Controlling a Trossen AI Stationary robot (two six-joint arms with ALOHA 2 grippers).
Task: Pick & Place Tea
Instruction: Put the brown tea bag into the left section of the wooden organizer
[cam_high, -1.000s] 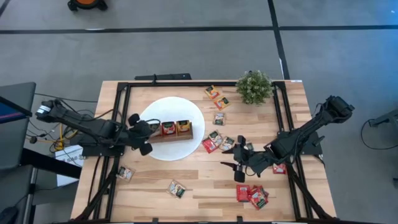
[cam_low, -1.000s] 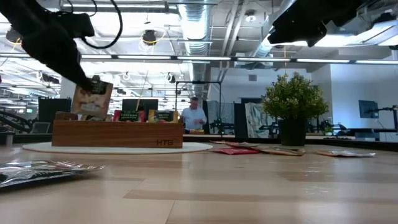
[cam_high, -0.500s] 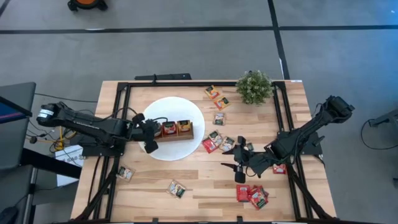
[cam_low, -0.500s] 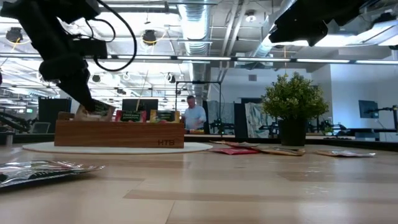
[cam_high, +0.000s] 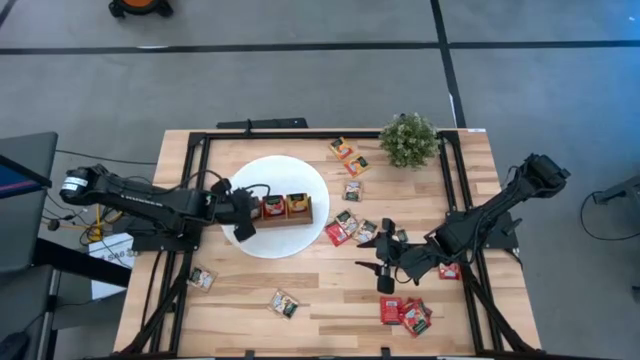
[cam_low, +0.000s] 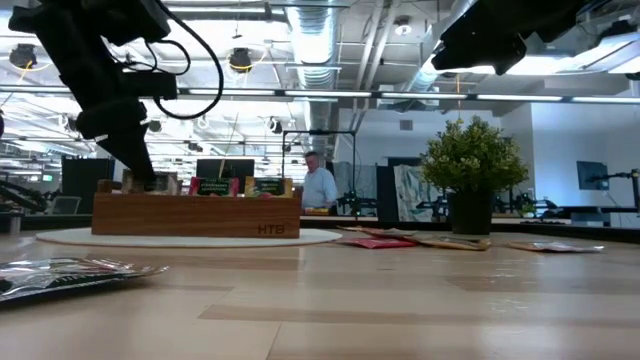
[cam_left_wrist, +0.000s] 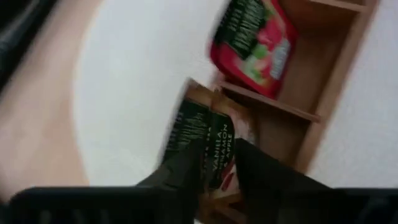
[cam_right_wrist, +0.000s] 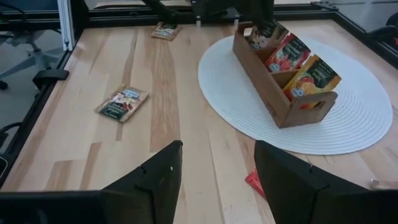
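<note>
- The step in hand, as I judge it, is the placing of one tea sachet (cam_left_wrist: 202, 146) into the end compartment of the wooden tray (cam_high: 275, 208), the one nearest the left arm.
- The left gripper (cam_high: 238, 208) is low over that compartment. Its fingers (cam_left_wrist: 180, 174) stand on both sides of the sachet, but whether they grip it or have let it go I cannot tell.
- The next move, I think, calls for a full release and a straight lift, so that the sachet is not pulled out.
- The tray stands on the white disc (cam_high: 285, 172). Its middle compartment holds a red sachet (cam_right_wrist: 285, 55), and the far one an orange-yellow sachet (cam_right_wrist: 313, 76).
- The right gripper (cam_high: 383, 262) waits open above the tabletop (cam_high: 330, 290), near loose sachets (cam_high: 405, 312).
</note>
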